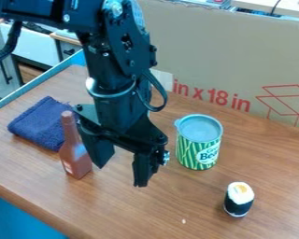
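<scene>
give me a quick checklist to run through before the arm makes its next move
1. Jaws of the gripper apart, nothing held: ok
2. Brown bottle standing upright: ok
3. Gap between gripper and bottle: cannot tell, a jaw comes right beside the bottle in this view
4. Blue cloth free of the bottle: cannot tell, it lies close behind
5. Green striped can upright, apart from the jaws: ok
6. Sushi roll upright on the table, apart from the can: ok
</scene>
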`<move>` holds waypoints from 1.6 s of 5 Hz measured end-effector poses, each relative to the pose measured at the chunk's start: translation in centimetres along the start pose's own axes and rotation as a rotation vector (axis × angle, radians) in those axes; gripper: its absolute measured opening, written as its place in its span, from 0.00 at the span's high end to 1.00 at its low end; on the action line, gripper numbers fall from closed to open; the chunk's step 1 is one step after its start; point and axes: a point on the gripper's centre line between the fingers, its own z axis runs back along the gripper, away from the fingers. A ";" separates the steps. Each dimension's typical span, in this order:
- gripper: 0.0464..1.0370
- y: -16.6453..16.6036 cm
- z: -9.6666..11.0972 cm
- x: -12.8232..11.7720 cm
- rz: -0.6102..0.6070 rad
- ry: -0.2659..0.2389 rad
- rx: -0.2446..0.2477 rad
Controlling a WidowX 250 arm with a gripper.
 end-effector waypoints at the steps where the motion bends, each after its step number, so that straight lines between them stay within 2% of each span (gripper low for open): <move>1: 0.04 0.0 -0.4 -0.2 0.002 0.017 0.002; 3: 0.04 -4.3 1.0 1.7 -0.052 0.006 -0.052; 4: 0.04 -6.8 0.4 2.7 -0.052 0.043 -0.049; 5: 0.04 -9.5 -2.1 4.3 -0.101 0.105 -0.047; 7: 0.04 -10.9 -4.3 6.9 -0.146 0.045 -0.010; 8: 0.04 -11.3 -5.6 7.6 -0.178 0.021 -0.023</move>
